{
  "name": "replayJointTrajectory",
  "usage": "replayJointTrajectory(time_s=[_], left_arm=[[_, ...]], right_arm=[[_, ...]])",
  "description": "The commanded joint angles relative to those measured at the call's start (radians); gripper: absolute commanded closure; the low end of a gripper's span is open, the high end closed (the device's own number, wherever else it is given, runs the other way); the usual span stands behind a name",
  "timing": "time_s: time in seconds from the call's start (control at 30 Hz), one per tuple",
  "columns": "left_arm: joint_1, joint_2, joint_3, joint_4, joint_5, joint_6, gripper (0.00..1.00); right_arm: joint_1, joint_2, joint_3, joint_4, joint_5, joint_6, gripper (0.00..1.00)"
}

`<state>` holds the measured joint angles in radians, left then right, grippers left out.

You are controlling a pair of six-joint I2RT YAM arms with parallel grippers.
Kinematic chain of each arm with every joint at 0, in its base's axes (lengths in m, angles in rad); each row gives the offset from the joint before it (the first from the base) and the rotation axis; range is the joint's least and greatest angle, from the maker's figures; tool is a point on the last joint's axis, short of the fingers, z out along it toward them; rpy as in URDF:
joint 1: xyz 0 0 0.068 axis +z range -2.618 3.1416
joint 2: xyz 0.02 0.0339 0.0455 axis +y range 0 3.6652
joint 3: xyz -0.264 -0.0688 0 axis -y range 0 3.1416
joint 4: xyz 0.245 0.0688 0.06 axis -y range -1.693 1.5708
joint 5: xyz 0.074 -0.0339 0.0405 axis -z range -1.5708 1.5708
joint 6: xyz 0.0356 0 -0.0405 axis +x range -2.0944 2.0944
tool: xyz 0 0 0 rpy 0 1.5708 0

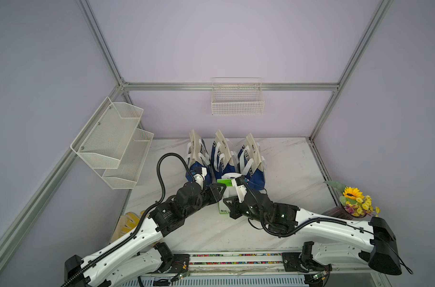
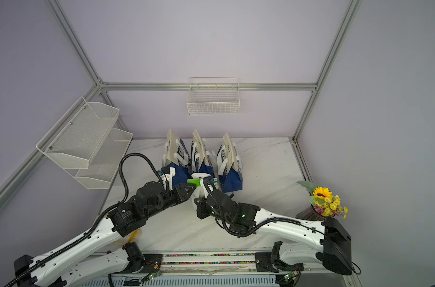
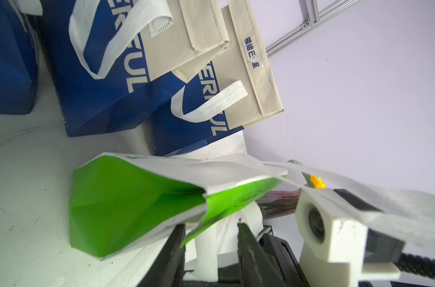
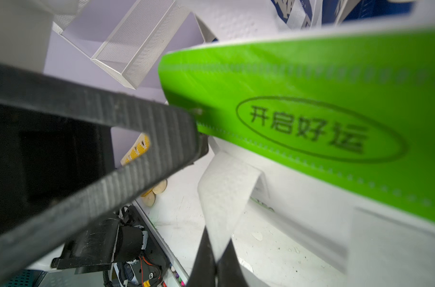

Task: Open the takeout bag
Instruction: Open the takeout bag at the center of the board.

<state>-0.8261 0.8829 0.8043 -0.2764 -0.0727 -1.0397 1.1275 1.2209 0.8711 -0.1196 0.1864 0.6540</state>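
Left wrist view: on the marble table, the green-and-white takeout bag stands before three blue bags. I see the left gripper part-open astride its green flap; the right gripper pinches the white handle. I judge the mouth unopened; spreading remains.

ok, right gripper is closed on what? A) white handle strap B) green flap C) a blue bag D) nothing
A: in the right wrist view the right gripper has its jaws shut on the white handle strap of the takeout bag.
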Motion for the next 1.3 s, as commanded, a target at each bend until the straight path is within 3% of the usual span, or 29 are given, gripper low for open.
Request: replayJointTrajectory(time_s=[0.0,0.37,0.6,0.9,1.27], left_arm=[[0.004,-0.043,0.037,0.069,-0.090,0.047,0.62],[0.061,0.015,0.028,0.137,0.040,0.036,0.62],[0.062,-0.094,0.024,-0.042,-0.050,-0.008,0.45],[0.061,-0.009,0.043,0.013,0.094,-0.051,0.52],[0.063,0.019,0.049,0.048,0.075,-0.042,0.59]], right_arm=[[-0.002,-0.025,-0.015,0.014,-0.002,0.022,1.00],[-0.009,-0.020,0.001,0.001,-0.006,0.021,1.00],[-0.020,-0.002,0.022,-0.005,-0.024,0.013,1.00],[-0.020,0.006,0.022,0.000,-0.021,0.012,1.00],[-0.021,0.004,0.011,0.002,-0.024,0.013,1.00]])
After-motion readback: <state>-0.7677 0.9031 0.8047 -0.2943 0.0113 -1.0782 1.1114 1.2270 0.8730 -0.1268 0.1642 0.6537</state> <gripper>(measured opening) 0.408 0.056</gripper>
